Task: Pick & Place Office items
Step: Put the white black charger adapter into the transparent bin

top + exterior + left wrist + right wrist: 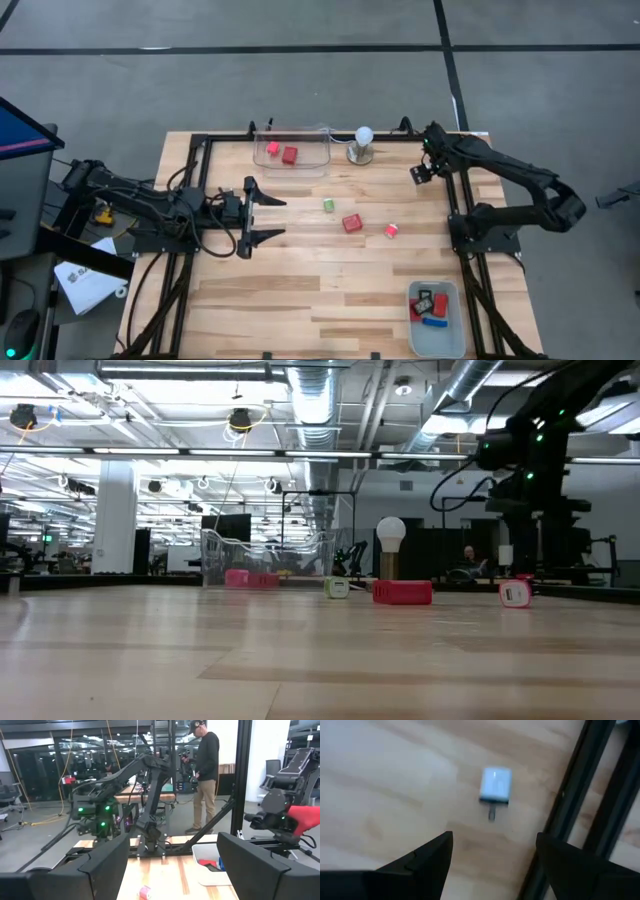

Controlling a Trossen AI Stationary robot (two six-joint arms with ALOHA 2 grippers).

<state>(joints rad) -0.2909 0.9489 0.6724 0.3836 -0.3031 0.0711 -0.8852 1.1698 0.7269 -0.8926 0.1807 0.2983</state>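
Hiding under the right gripper (418, 173), a white item (495, 785); both grippers spread, empty

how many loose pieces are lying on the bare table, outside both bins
3, mid-table: a green piece, a red block and a red-and-white piece. The right wrist view also shows a white piece, not visible from above.

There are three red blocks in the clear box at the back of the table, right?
Not quite. The high view shows the clear box at the back of the table holding two red blocks, not three. The rest is right: the box is clear and stands at the table's back edge.
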